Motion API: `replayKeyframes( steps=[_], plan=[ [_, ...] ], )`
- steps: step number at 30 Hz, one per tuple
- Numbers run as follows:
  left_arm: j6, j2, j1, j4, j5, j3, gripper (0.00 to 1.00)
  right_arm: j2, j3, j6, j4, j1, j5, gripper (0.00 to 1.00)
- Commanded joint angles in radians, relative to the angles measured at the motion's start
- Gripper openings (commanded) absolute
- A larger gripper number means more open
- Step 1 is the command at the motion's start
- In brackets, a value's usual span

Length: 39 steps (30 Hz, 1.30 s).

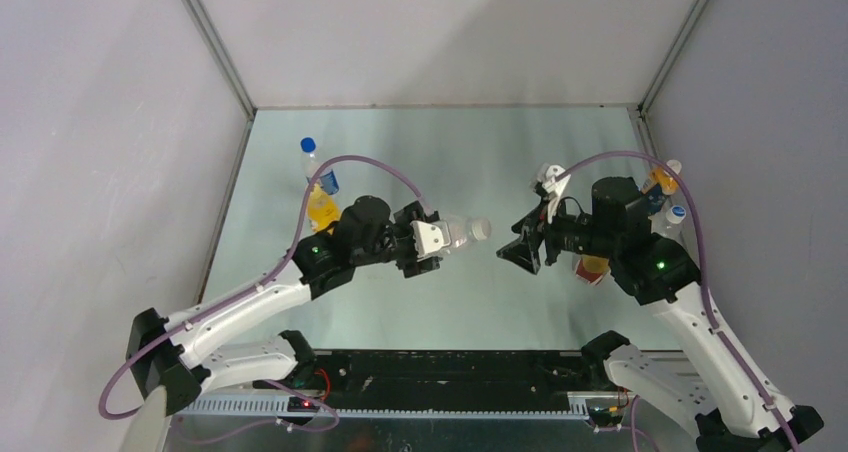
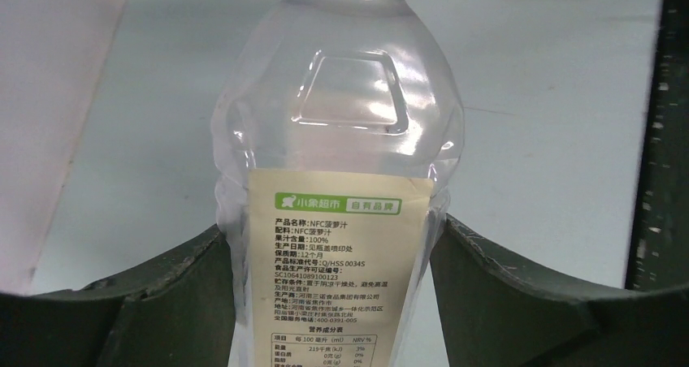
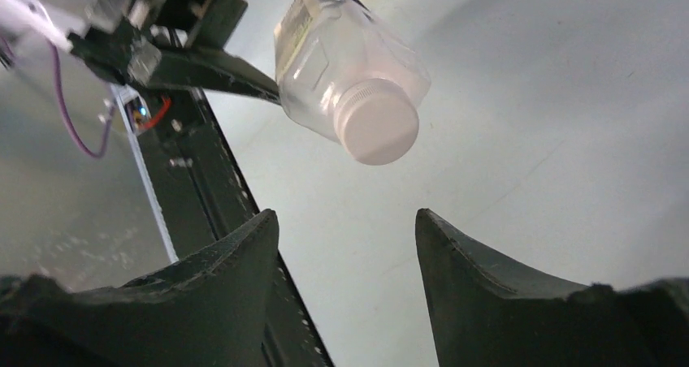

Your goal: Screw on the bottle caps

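My left gripper (image 1: pixel 430 240) is shut on the wide clear bottle (image 1: pixel 456 233) and holds it on its side above the table, neck pointing right. In the left wrist view the fingers (image 2: pixel 187 294) press both sides of the bottle's cream label (image 2: pixel 337 253). A white cap (image 3: pixel 375 123) sits on the bottle's neck (image 1: pixel 481 229). My right gripper (image 1: pixel 522 252) faces that cap from the right, a short gap away. Its jaws stand open and empty (image 3: pixel 345 217). A red-labelled bottle (image 1: pixel 592 268) shows partly under the right arm.
A blue-capped water bottle (image 1: pixel 316 164) and an orange-drink bottle (image 1: pixel 322 210) stand behind the left arm. Two more bottles (image 1: pixel 664 180) stand by the right wall behind the right arm. The black base rail (image 1: pixel 450 372) runs along the near edge.
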Motion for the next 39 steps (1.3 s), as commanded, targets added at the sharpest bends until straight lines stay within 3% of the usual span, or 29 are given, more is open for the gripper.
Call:
replayKeyframes(
  steps=[1, 7, 14, 28, 39],
  plan=[
    [-0.008, -0.001, 0.014, -0.129, 0.190, 0.077, 0.00, -0.033, 0.044, -0.322, -0.101, -0.004, -0.068, 0.65],
    [-0.027, 0.002, 0.016, -0.119, 0.253, 0.087, 0.00, -0.043, 0.044, -0.465, -0.086, -0.004, -0.167, 0.65],
    [-0.014, 0.023, 0.016, -0.141, 0.275, 0.116, 0.00, -0.009, 0.044, -0.495, -0.051, 0.007, -0.263, 0.64],
    [-0.021, 0.029, 0.016, -0.140, 0.312, 0.129, 0.00, 0.055, 0.043, -0.505, -0.023, 0.040, -0.236, 0.62],
    [-0.016, 0.042, 0.016, -0.124, 0.300, 0.149, 0.00, 0.084, 0.044, -0.438, -0.023, 0.039, -0.236, 0.46]
  ],
)
